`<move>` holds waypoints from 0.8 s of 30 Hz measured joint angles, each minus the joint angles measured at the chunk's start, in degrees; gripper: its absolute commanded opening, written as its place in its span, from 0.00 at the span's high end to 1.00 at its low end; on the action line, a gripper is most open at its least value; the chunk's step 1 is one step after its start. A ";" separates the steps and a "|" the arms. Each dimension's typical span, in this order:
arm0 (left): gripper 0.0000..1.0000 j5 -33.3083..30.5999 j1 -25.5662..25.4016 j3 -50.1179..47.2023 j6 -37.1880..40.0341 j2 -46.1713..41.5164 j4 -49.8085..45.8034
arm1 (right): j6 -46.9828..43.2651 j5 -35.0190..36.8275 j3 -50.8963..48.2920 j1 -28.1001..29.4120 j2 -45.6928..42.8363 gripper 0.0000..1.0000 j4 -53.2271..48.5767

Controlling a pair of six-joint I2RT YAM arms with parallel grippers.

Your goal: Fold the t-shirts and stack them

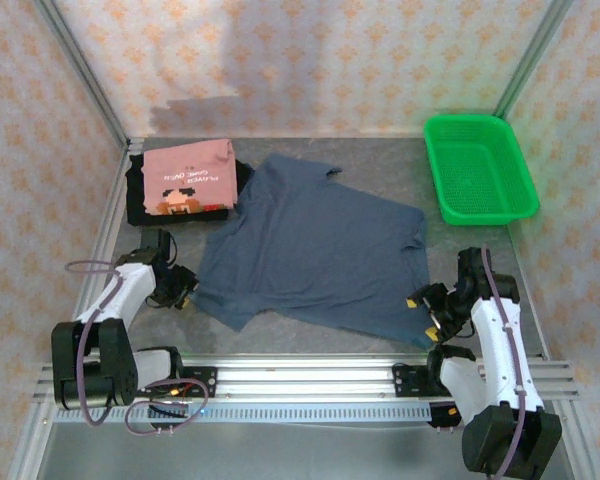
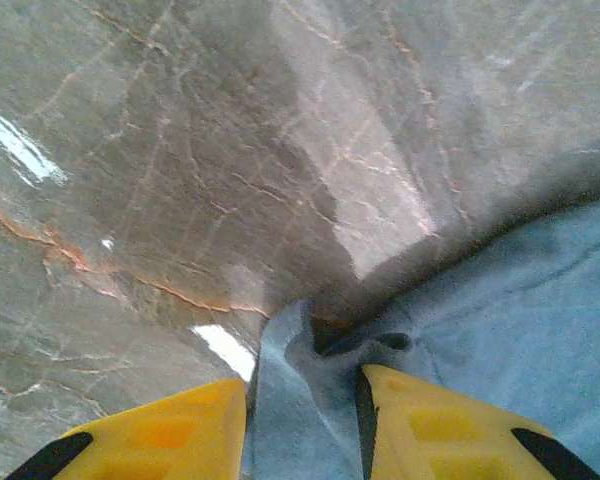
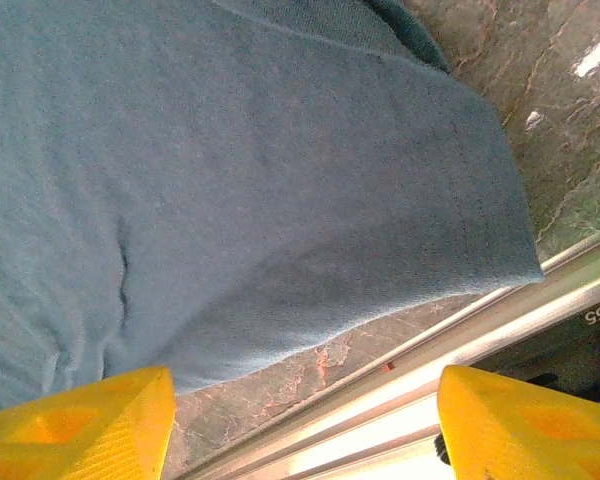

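The slate-blue t-shirt (image 1: 310, 250) lies spread flat in the middle of the table. At the back left, the salmon-pink t-shirt (image 1: 188, 177) rests folded on the black t-shirt (image 1: 140, 198). My left gripper (image 1: 183, 286) is at the blue shirt's near left corner. Its yellow fingers (image 2: 435, 430) are part open around a bunched fold of the blue cloth (image 2: 300, 400). My right gripper (image 1: 426, 312) hangs at the shirt's near right corner. Its jaws stand wide open above the hem (image 3: 310, 340), with nothing between the fingers (image 3: 80, 425).
A green mesh basket (image 1: 477, 168) stands at the back right. A metal rail (image 1: 310, 375) runs along the table's near edge, right under my right gripper (image 3: 305, 440). Bare marbled tabletop (image 2: 180, 150) lies left of the blue shirt.
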 measured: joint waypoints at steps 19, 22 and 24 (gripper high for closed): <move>1.00 0.31 0.61 0.98 0.39 3.04 0.33 | 2.08 3.04 0.17 1.20 9.25 0.33 3.61; 1.00 1.22 0.59 3.72 1.18 0.07 -0.35 | 2.89 3.26 2.45 1.81 13.70 0.35 6.67; 1.00 1.68 0.57 5.51 1.75 -1.73 -0.92 | 3.04 3.69 5.05 2.21 17.00 0.36 9.27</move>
